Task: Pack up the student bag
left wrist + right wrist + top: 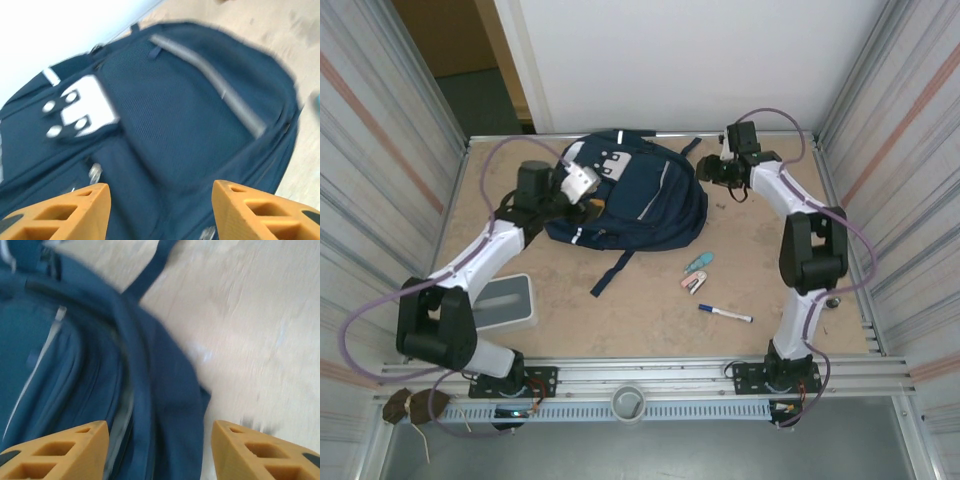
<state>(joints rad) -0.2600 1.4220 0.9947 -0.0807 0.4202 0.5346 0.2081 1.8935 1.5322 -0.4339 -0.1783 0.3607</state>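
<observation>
Large navy blue fabric student bag (640,205) with white patches lies flat at 12 o'clock on the tan wooden table (620,320). My left pincer (585,190) hovers over the bag's 9 o'clock edge, orange fingers (75,210) wide, gripping nothing. My right pincer (712,172) is at its 2 o'clock, also wide, empty. Blue-capped white marker (725,314) at 5 o'clock; white plastic box (505,300) at 8 o'clock.

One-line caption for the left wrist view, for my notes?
Left tool open, facing the navy student bag, white patch and reflective stripe visible.
</observation>
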